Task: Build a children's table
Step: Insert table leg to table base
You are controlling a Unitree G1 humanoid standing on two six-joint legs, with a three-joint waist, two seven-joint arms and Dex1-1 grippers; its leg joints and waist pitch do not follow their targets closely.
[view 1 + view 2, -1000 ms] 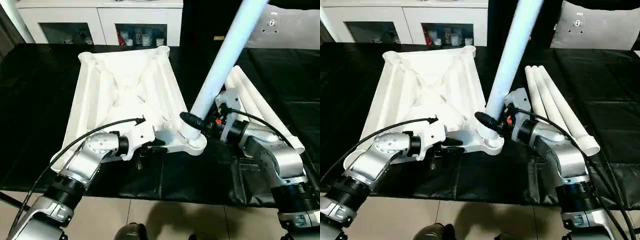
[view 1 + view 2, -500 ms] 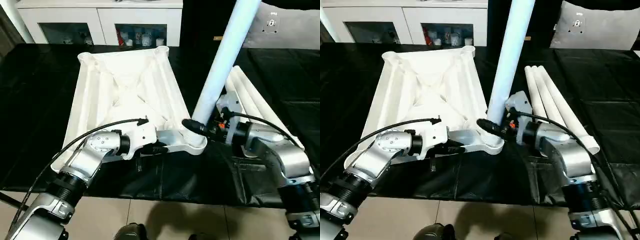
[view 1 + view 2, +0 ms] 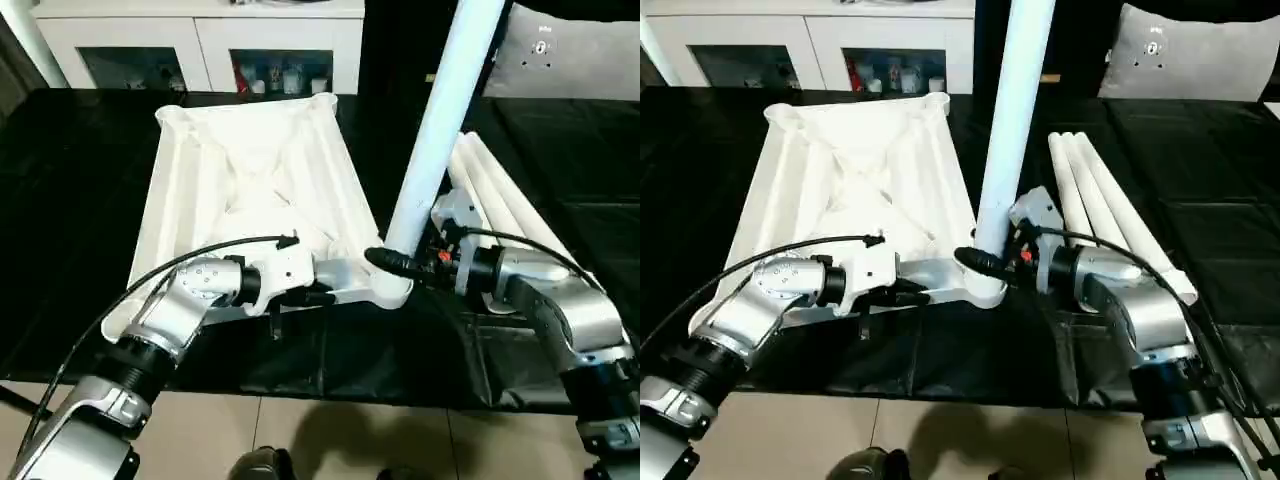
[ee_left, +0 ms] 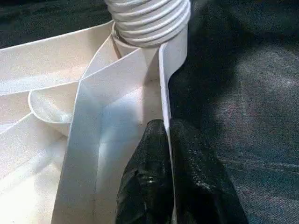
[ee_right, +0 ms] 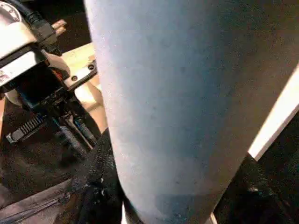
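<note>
Lying upside down on the black desk (image 3: 80, 180), the children's table (image 3: 250, 180) carries no readable writing; one leg (image 3: 440, 120) stands in its near corner socket, three spare legs (image 3: 1110, 215) lie beside it. Left hand (image 4: 167, 140) pinches the rim, right hand (image 3: 985, 265) grasps the standing leg

Both silver forearms are reaching forward and inward, the wrists bending so the two pincers are pointing toward each other. The left pincer (image 4: 169, 154) is pinching its two black fingers tight on a thin white rim (image 4: 164, 84). The right pincer (image 3: 392, 264) is gripping the base of an upright leg (image 3: 440, 110), one finger on either side of it.
</note>
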